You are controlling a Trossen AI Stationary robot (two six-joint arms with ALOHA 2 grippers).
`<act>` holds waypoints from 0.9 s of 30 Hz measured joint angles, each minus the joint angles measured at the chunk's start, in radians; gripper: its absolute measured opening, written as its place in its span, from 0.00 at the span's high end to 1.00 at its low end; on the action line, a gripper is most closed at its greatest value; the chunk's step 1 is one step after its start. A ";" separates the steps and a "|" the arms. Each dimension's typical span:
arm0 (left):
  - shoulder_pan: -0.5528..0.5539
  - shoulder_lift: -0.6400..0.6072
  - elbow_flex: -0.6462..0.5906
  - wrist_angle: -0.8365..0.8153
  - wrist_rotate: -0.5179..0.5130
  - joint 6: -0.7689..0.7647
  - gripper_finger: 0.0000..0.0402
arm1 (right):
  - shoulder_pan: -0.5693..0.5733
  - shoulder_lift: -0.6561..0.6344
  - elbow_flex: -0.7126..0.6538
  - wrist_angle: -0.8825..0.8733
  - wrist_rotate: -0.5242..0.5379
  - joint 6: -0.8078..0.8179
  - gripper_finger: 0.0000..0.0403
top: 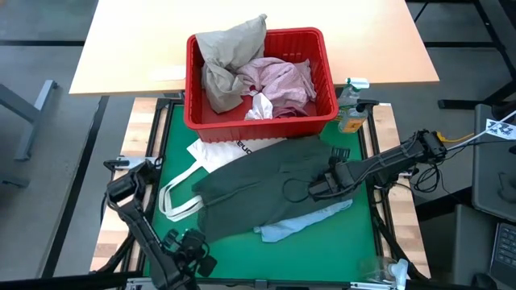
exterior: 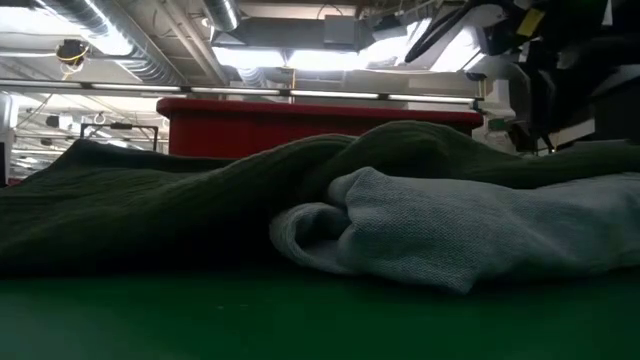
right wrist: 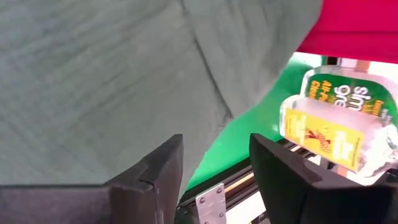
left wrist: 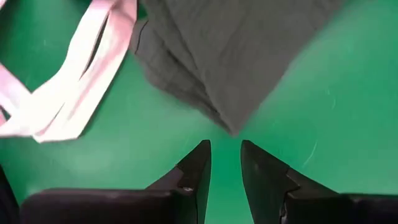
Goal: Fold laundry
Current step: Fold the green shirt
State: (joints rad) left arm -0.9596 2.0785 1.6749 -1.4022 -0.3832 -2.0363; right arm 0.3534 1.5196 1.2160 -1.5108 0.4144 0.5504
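Look at your green-topped counter (top: 266, 250): the dark grey-green cloth garment (top: 258, 185) lies spread flat across its middle, and a light blue cloth piece (top: 302, 221) peeks out from under its near edge. In the low view that light blue cloth (exterior: 450, 225) sits bunched in front, with the grey-green garment (exterior: 150, 200) draped over and behind it.

Your right claw (top: 313, 190) is well above the garment's right part, and the right wrist view shows its fingers (right wrist: 155, 177) standing apart with nothing clamped between them, just grey-green fabric (right wrist: 93, 81) ahead of them.

Your left claw (top: 187, 251) sits at the near left corner of the counter. Its fingers (left wrist: 196, 171) are apart with a narrow gap, gripping nothing, just short of the garment's corner (left wrist: 230, 62).

The white cloth tote bag with loop handles (top: 181, 193) lies partly under the garment's left side. At the far edge, the red plastic slotted basket (top: 258, 76) holds a beige-khaki garment (top: 226, 56), a mottled pink one (top: 282, 80) and a small white piece (top: 260, 106). A clear spray bottle with a yellow label (top: 351, 109) stands just right of the basket.
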 joint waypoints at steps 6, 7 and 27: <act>0.000 0.003 0.000 0.002 0.000 -0.004 0.79 | 0.000 0.000 0.000 0.002 -0.024 -0.006 0.55; 0.004 0.003 0.000 0.002 0.001 -0.002 0.79 | 0.000 0.000 0.000 0.002 -0.024 -0.006 0.55; 0.069 0.006 -0.214 0.272 0.059 0.004 0.52 | 0.000 0.000 0.000 0.124 -0.157 -0.010 0.55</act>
State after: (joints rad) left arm -0.8902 2.0842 1.4606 -1.1299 -0.3244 -2.0324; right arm 0.3538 1.5200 1.2160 -1.3866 0.2577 0.5407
